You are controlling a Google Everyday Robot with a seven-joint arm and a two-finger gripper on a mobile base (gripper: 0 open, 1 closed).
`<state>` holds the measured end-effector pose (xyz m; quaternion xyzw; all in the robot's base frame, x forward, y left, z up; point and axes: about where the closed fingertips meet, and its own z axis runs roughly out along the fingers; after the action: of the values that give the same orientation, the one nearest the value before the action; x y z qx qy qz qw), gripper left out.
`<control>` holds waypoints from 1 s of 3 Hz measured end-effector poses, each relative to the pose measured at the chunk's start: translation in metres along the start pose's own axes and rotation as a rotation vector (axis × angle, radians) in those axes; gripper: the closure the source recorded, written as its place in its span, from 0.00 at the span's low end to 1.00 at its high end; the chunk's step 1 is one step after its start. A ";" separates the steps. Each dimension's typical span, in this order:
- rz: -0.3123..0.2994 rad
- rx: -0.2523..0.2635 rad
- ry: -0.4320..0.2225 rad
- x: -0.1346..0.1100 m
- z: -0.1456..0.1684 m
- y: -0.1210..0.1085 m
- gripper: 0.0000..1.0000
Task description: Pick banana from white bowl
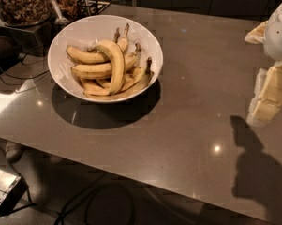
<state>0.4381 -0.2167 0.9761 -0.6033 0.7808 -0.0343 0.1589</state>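
Note:
The white bowl [147, 43] stands on the brown table at the upper left and holds several yellow bananas. The banana [114, 64] lies on top of the pile, thick and strongly arched, running from the bowl's middle down toward its front. Straighter bananas lie under and beside it. My gripper [268, 95] is at the right edge of the view, pale yellow below a white rounded body, above the table and far to the right of the bowl. It holds nothing that I can see.
A glass jar of brown bits [19, 3] stands at the top left behind the bowl, with a scoop [57, 12] beside it. Dark cables [18, 74] lie left of the bowl. The table's front edge runs diagonally; a grey box [3, 190] sits on the floor below.

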 end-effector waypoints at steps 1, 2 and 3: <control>0.000 0.000 0.000 0.000 0.000 0.000 0.00; 0.007 0.023 0.011 -0.008 -0.005 0.003 0.00; 0.001 0.030 0.052 -0.036 -0.013 0.012 0.00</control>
<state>0.4315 -0.1808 0.9936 -0.5993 0.7844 -0.0618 0.1476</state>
